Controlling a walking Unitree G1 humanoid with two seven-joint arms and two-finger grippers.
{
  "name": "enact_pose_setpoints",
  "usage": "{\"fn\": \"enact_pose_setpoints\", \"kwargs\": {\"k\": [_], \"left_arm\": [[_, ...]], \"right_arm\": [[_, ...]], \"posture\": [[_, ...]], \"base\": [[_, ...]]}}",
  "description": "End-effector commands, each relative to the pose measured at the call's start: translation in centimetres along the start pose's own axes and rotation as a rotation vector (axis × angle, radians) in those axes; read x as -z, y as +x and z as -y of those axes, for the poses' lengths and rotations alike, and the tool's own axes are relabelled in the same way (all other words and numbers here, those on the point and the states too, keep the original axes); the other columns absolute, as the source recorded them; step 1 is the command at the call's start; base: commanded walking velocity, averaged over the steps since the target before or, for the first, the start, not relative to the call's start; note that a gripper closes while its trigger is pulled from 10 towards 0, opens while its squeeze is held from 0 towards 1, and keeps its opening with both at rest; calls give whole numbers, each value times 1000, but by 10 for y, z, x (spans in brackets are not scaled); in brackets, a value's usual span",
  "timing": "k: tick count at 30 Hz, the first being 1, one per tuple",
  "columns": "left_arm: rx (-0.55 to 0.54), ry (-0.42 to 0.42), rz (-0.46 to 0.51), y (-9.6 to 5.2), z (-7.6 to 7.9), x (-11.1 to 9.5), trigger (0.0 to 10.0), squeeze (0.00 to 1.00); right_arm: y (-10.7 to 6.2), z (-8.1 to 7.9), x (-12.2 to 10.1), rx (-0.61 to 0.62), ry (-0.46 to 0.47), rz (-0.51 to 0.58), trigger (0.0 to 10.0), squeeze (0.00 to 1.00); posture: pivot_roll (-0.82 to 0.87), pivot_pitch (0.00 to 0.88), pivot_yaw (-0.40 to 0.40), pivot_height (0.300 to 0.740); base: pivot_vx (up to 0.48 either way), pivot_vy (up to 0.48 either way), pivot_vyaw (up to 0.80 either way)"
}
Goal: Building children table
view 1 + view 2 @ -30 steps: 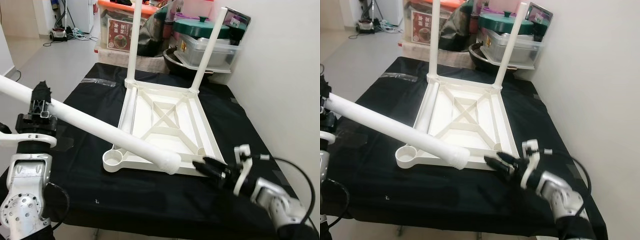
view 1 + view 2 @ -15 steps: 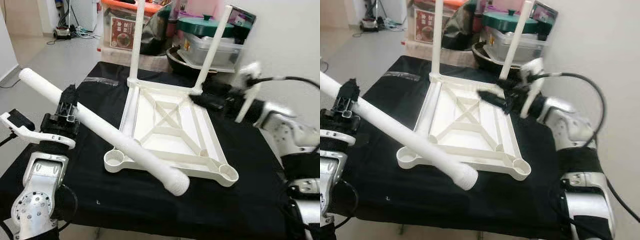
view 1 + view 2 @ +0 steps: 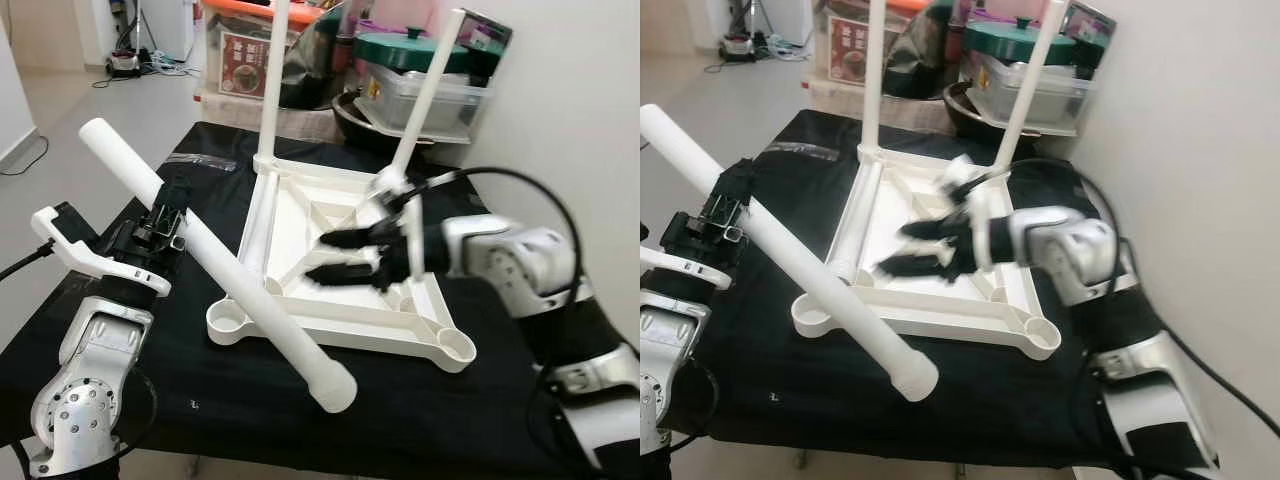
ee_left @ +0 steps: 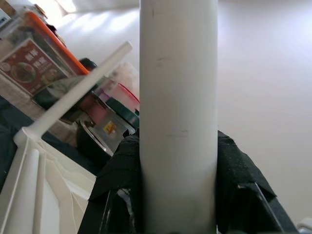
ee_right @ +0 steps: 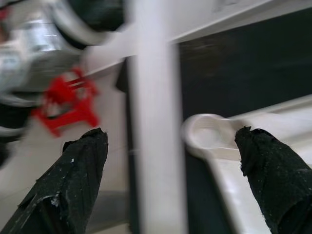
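I see the white children's tabletop (image 3: 345, 262) lying upside down on the table draped in black cloth (image 3: 500, 400), its ribbed underside facing up. Two white legs are already seated in its far corners: the far-left leg (image 3: 272, 75) stands upright, the far-right leg (image 3: 425, 95) leans slightly right. The near-left socket (image 3: 227, 320) and near-right socket (image 3: 455, 347) are open cups.

My left gripper (image 3: 160, 232) is clamped around a loose white leg (image 3: 215, 262), holding it partway along. That leg slants from high at the far left down to its open end (image 3: 337, 393), which hangs over the cloth just near of the tabletop's near edge, crossing beside the near-left socket.

My right gripper (image 3: 345, 256) hovers over the tabletop's middle, fingers (image 5: 73, 185) spread apart and holding nothing.

Beyond the table stand stacked storage boxes (image 3: 235, 55) and a green-lidded pot (image 3: 405, 50).
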State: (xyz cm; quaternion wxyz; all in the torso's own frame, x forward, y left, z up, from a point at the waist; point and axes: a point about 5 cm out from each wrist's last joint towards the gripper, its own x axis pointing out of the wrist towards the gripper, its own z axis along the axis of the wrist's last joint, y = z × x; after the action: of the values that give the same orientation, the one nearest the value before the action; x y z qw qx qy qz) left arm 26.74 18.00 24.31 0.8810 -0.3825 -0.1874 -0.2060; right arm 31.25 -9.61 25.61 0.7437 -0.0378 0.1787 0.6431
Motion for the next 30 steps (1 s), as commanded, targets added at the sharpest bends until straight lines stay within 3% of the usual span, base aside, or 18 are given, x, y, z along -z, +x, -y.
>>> {"fn": "enact_pose_setpoints", "kwargs": {"k": [1, 4, 8, 14, 25, 27, 28, 30], "left_arm": [[41, 21, -5, 2, 7, 0, 0, 0], [53, 35, -16, 4, 9, 5, 0, 0], [65, 49, -23, 7, 11, 8, 0, 0], [76, 65, -28, 7, 14, 9, 0, 0], [70, 75, -31, 5, 12, 10, 0, 0], [71, 73, -35, 6, 12, 12, 0, 0], [73, 71, -38, 7, 12, 14, 0, 0], [73, 71, -38, 7, 12, 14, 0, 0]], "right_arm": [[2, -4, 4, -28, 20, -23, 10000, 0], [25, -14, 14, -82, 2, -101, 10000, 0], [42, -9, 18, -44, -18, -137, 10000, 0], [55, 3, 21, 57, -18, -148, 10000, 0], [60, 0, 16, 63, 12, -125, 10000, 0], [67, -3, 12, 54, 26, -106, 10000, 0], [76, -6, 9, 49, 37, -90, 5961, 0], [76, -6, 9, 49, 37, -90, 5961, 0]], "posture": [[93, 0, -170, 740], [89, 0, -165, 740], [94, 0, -165, 740], [106, 0, -171, 740], [107, 0, -170, 740], [104, 0, -165, 740], [104, 0, -163, 740], [104, 0, -163, 740]], "base": [[0, 0, 0], [0, 0, 0], [0, 0, 0], [0, 0, 0], [0, 0, 0], [0, 0, 0], [0, 0, 0], [0, 0, 0]]}}
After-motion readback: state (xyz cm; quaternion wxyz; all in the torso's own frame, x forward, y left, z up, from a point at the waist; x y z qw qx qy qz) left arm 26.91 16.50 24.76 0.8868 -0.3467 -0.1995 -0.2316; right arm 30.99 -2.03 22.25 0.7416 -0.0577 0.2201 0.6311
